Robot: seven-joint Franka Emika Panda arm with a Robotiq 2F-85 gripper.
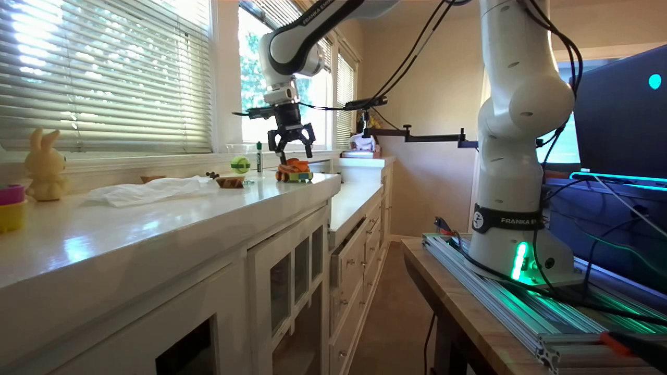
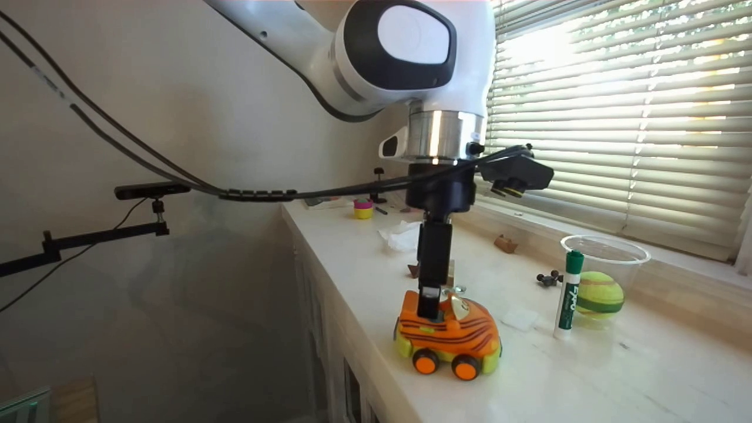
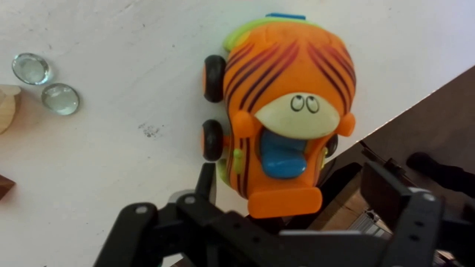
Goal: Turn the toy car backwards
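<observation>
The toy car, orange with dark stripes and black wheels, stands upright on the white counter in both exterior views (image 1: 295, 173) (image 2: 464, 335). In the wrist view the car (image 3: 289, 70) has its face end toward the top and its orange rear spoiler toward my gripper. My gripper (image 3: 289, 178) is open and empty, its fingers spread wide on either side of the rear. One finger is close to a rear wheel; the opposite finger is apart from the car, out past the counter edge. The gripper also shows pointing down at the car in the exterior views (image 1: 296, 155) (image 2: 430, 308).
The car is close to the counter edge (image 3: 402, 111). A green marker (image 2: 568, 296) and a clear cup (image 2: 605, 249) with a yellow-green ball stand nearby. Glass pebbles (image 3: 60, 98), brown pieces (image 1: 230, 182), white tissue (image 1: 151, 191) and a yellow rabbit (image 1: 44, 166) are along the counter.
</observation>
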